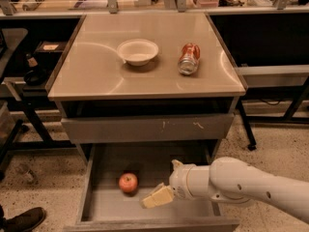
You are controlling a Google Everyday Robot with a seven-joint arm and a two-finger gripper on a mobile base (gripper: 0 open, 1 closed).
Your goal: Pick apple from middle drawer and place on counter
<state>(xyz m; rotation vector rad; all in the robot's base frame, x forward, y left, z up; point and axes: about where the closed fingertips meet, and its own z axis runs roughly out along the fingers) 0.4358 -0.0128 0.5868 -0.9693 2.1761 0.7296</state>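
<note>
Down in the open middle drawer (108, 207), the apple (128, 182) sits just beside the tool (150, 201), and the tool is fully open, so a side bump could roll the apple away.

Warm, dimmish overhead light; curved glare streaks on the counter (96, 76), soft shadow beneath the white bowl (138, 51). The middle drawer (116, 208) lies in shade; the gripper (157, 197) inside it, right of the apple (128, 182), reads pale
</note>
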